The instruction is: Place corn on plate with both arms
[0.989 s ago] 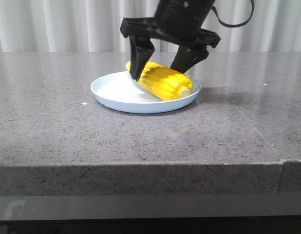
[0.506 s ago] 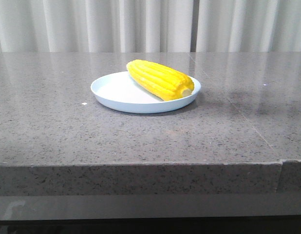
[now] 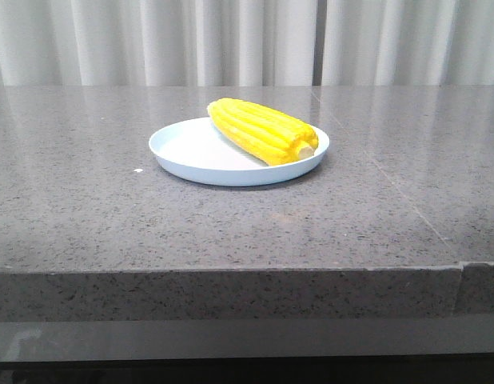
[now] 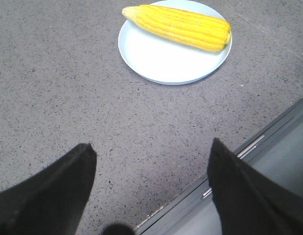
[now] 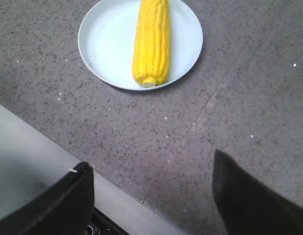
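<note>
The yellow corn (image 3: 261,130) lies on the pale blue-white plate (image 3: 187,152), toward its right side, stub end at the front right. It also shows in the left wrist view (image 4: 178,27) on the plate (image 4: 161,61) and in the right wrist view (image 5: 151,41) on the plate (image 5: 105,39). My left gripper (image 4: 150,149) is open and empty, well back from the plate over the table's front edge. My right gripper (image 5: 151,164) is open and empty, also back near the front edge. Neither gripper shows in the front view.
The grey speckled stone table (image 3: 87,200) has its front edge close to both grippers (image 4: 249,147) (image 5: 53,152). White curtains (image 3: 111,40) hang behind the table.
Two seconds ago an open gripper stood over the corn on the plate; it has lifted away and left the front view. The corn and plate have stayed put.
</note>
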Controlling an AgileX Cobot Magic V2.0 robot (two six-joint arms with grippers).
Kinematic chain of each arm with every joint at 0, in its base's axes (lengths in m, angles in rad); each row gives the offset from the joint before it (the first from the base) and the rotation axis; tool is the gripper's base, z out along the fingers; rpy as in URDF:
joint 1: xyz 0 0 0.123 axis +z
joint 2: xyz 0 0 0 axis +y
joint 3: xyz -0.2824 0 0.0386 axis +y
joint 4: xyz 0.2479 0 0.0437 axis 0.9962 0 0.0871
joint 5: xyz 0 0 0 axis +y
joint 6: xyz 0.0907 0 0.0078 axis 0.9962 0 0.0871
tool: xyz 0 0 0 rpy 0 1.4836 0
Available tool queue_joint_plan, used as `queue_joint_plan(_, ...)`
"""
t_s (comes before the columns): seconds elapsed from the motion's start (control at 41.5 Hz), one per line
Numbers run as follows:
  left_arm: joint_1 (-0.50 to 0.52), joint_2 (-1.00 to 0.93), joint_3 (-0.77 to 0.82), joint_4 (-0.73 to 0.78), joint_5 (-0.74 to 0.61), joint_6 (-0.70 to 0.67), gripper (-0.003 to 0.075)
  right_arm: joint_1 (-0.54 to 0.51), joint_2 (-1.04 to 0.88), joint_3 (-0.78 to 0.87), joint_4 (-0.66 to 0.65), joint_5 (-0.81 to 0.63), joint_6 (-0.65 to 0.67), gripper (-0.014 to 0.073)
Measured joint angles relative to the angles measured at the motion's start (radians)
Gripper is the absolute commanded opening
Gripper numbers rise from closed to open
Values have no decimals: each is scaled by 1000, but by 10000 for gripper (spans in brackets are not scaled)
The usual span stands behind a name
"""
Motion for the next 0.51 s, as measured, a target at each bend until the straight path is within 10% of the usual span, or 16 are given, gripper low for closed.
queue_joint_plan(0.362,0,0,0,0,-7,0,473,0,-231,150,-3,4,8,524)
queue_joint_plan(0.506,0,0,0,0,-34,0,472,0,-246,160,-3,2,8,369)
